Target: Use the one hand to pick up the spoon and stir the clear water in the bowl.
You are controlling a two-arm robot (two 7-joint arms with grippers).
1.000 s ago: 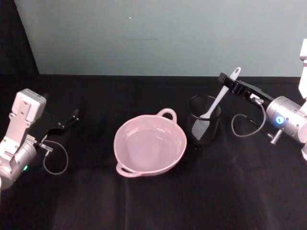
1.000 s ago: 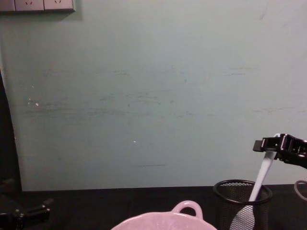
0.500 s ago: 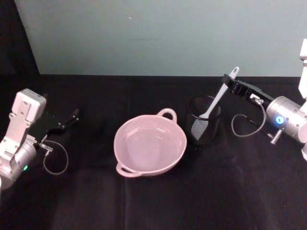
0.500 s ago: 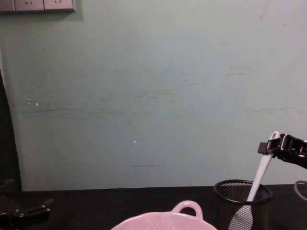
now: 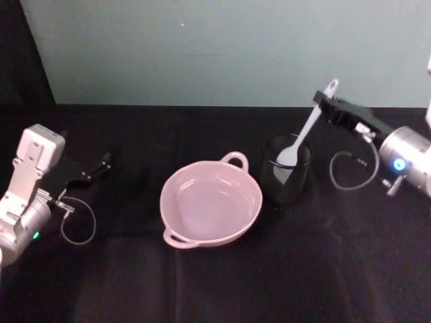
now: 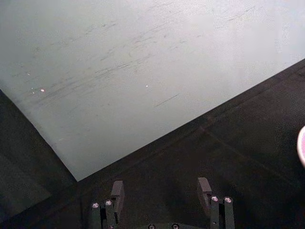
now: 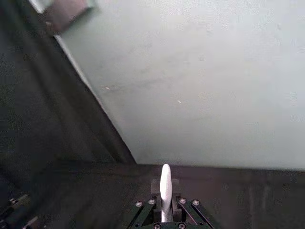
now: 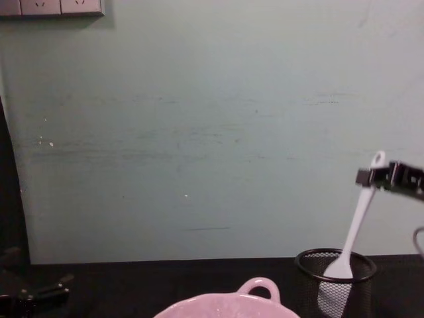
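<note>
Spoon [image 5: 308, 126] risen higher, slim white flat blade, right hand [image 5: 322, 101] jaws clamping handle, left hand [image 6: 161, 185] jaws apart

head looks down, chest low and level, both catching bowl [image 5: 174, 202]

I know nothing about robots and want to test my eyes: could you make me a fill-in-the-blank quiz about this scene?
The long white plastic spoon is gripped near its handle end by the ____ end effector.
Its blade hangs partly inside the black wire-mesh cup, beside the wide pale ____ bowl.
The left end effector sits parked with fingers ____.
Missing words: right; pink; open.
</note>
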